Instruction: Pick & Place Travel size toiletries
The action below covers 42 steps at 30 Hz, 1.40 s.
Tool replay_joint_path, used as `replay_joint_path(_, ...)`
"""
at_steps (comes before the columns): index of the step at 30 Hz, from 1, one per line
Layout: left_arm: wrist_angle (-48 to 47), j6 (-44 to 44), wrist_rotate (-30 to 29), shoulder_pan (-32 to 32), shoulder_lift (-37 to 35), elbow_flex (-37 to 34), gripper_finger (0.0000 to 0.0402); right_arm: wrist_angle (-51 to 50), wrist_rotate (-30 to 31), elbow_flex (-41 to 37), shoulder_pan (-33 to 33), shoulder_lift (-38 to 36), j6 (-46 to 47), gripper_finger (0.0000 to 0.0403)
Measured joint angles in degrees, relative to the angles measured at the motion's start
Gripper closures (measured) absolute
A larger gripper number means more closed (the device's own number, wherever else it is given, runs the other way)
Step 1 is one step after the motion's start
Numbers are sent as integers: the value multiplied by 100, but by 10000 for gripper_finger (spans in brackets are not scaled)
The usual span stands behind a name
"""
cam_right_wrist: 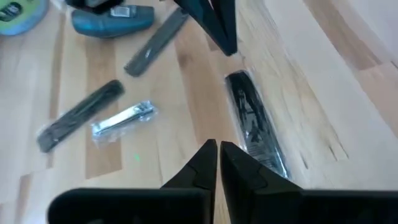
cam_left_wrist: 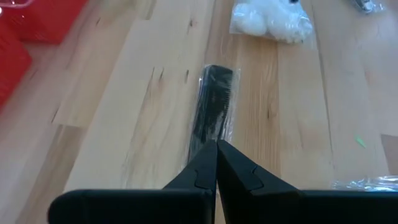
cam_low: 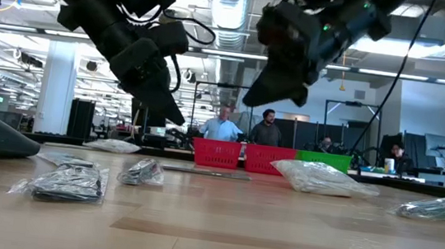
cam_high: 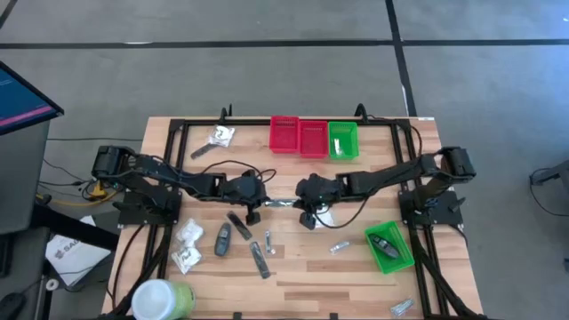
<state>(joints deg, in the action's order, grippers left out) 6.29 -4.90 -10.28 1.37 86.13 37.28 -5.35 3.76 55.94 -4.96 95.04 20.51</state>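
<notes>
I hang both arms over the middle of the table. My left gripper [cam_left_wrist: 216,163] and right gripper [cam_right_wrist: 219,163] are close together, holding nothing. A wrapped black comb [cam_left_wrist: 213,112] lies between them. Next I must open one and drop down.

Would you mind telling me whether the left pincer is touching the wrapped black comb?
No. In the left wrist view the left pincer, shut, overlaps the wrapped black comb; but the low view shows it hanging clear above the table.

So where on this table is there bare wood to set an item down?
Free: between the red bins and both grippers, and the front strip between the tub and the corner sachet. Crowded: below the left gripper, around the packets and sticks.
</notes>
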Motion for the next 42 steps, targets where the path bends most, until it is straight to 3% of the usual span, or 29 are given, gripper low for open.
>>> replay_joint_path(8, -101, -141, -43, -100, 520, 152, 401, 626, 102, 14, -227, 547, -387, 402)
replay_joint_path(14, -103, -138, -198, -107, 1255, 595, 401, 580, 125, 7, -369, 553, -401, 402)
replay_joint_path(19, -192, -140, -194, -113, 1465, 727, 401, 533, 124, 7, -407, 552, -402, 401)
replay_joint_path(28, -144, -173, 19, -273, 1631, 770, 401, 221, 543, 4, -403, 555, -469, 396)
replay_joint_path(42, -263, -92, -327, -18, 1252, 732, 401, 64, 923, 4, -403, 555, -550, 332)
